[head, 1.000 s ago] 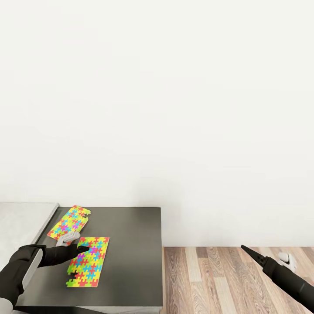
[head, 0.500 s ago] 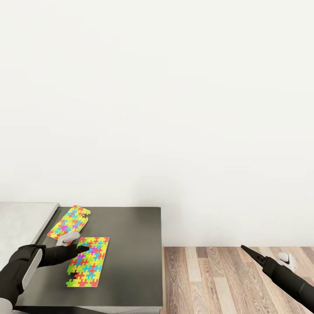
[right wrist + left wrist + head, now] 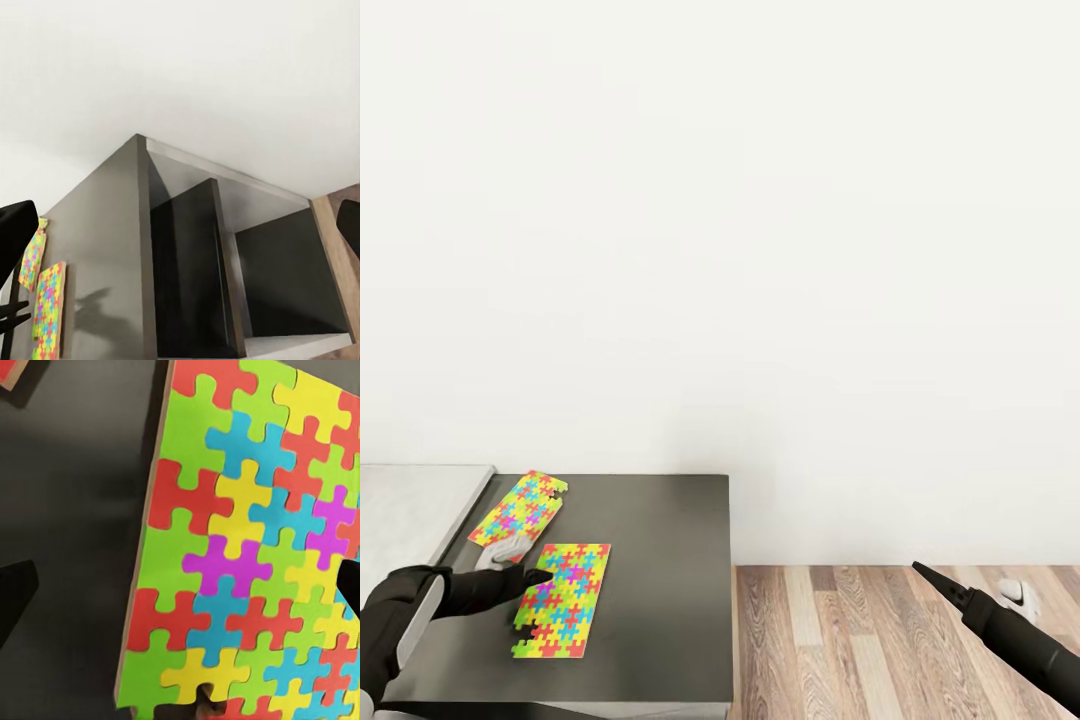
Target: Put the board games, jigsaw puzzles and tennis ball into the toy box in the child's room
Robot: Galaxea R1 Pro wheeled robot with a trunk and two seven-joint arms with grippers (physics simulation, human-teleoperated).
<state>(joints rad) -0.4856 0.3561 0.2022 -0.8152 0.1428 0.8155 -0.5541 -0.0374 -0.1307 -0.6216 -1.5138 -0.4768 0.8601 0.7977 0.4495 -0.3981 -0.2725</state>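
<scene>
Two jigsaw puzzles lie flat on the dark lower section of the table [image 3: 660, 560]: the nearer puzzle [image 3: 563, 598] and the farther puzzle [image 3: 520, 508]. My left gripper [image 3: 528, 562] is open at the nearer puzzle's left edge, between the two puzzles. In the left wrist view that nearer puzzle [image 3: 247, 547] lies close below the left gripper [image 3: 183, 592], whose fingers are spread wide over its edge. My right gripper [image 3: 925, 572] hangs over the floor to the right of the table, and the right wrist view shows the right gripper [image 3: 184, 225] open and holding nothing. Both puzzles [image 3: 45, 300] appear small there.
The light grey table top [image 3: 410, 510] adjoins the dark section on the left. A white wall stands behind. Wood-plank floor [image 3: 840, 640] lies to the right. The right wrist view looks at the table's dark side shelves [image 3: 225, 270].
My left gripper has drawn back a little to the left, its black fingertip now at the nearer puzzle's edge instead of over it. The right arm and the puzzles have not moved.
</scene>
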